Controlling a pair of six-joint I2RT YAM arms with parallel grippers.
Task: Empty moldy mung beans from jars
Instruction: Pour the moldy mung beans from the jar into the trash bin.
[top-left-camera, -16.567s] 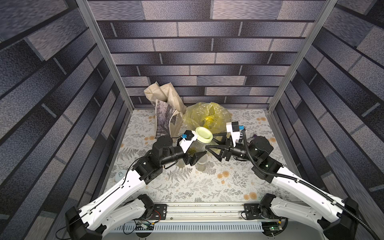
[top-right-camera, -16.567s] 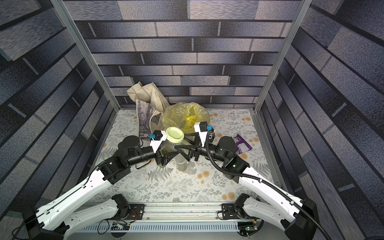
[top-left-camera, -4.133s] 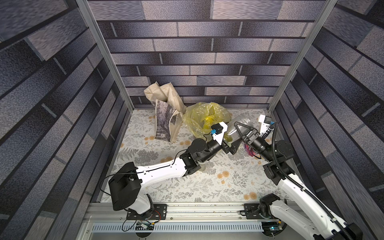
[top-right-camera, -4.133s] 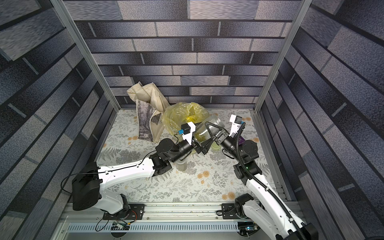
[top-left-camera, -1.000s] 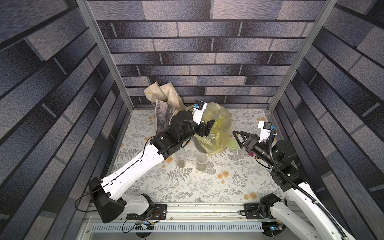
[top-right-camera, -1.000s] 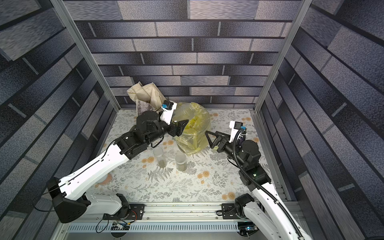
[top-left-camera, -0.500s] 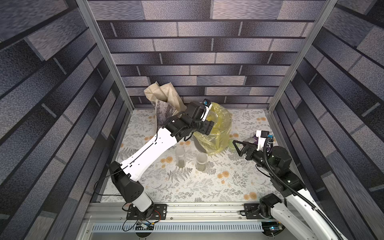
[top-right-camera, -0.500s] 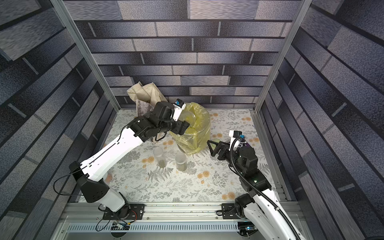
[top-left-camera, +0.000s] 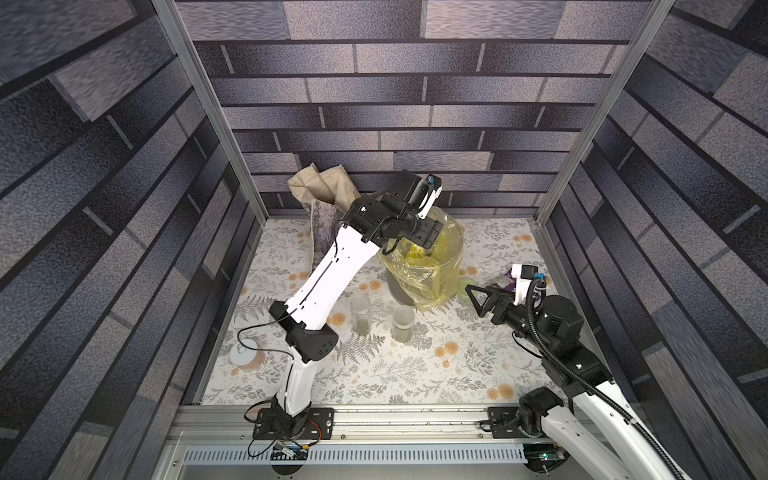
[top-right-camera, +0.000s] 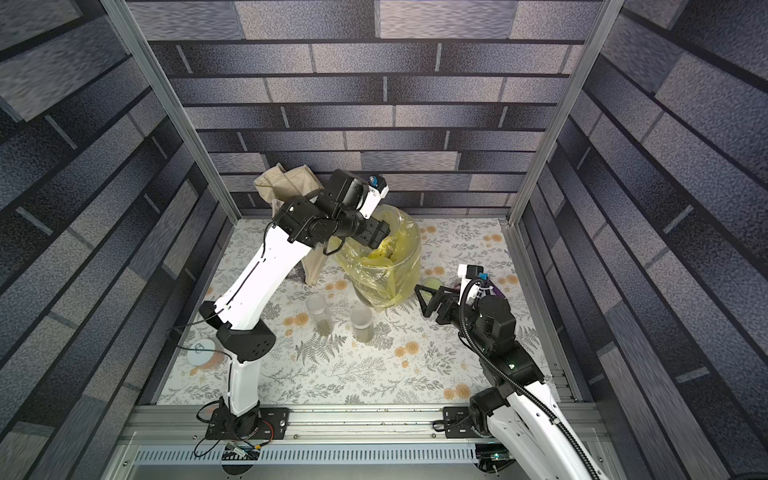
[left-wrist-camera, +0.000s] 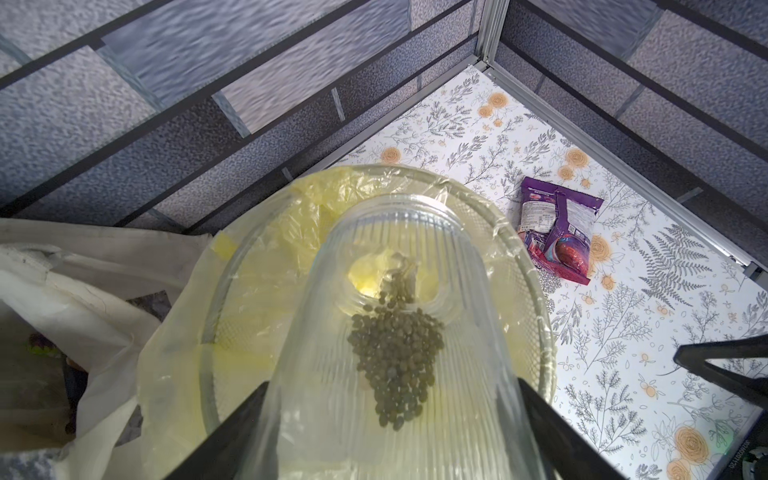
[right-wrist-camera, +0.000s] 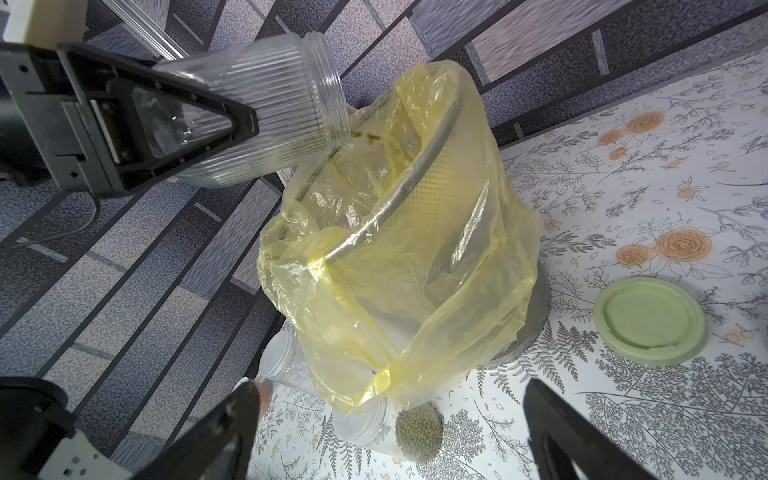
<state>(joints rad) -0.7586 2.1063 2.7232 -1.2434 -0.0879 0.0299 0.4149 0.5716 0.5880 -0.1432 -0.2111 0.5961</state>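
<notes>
One ribbed jar (right-wrist-camera: 291, 91) is grasped across its body by the left claw (left-wrist-camera: 392, 382) and tilted mouth-down over the bucket (right-wrist-camera: 532, 328), evidently so that the contents drop into the yellow bag (right-wrist-camera: 415, 270) and not onto the worktop (top-left-camera: 415, 374); the mung beans (left-wrist-camera: 395, 353) lie heaped on the jar's lower wall toward the neck, ahead of the claw's tips, with a few grains at the lip; emptying is judged under way, not complete; the pale green lid (right-wrist-camera: 650, 320) lies flat beside the bucket, clear of the pour; the right claw (right-wrist-camera: 390, 384) is released and empty, held well above the table on that lid's side of the bucket; two slim jars (top-left-camera: 360, 316), lidded and holding beans, stand upright before the bucket, apart from both claws.
</notes>
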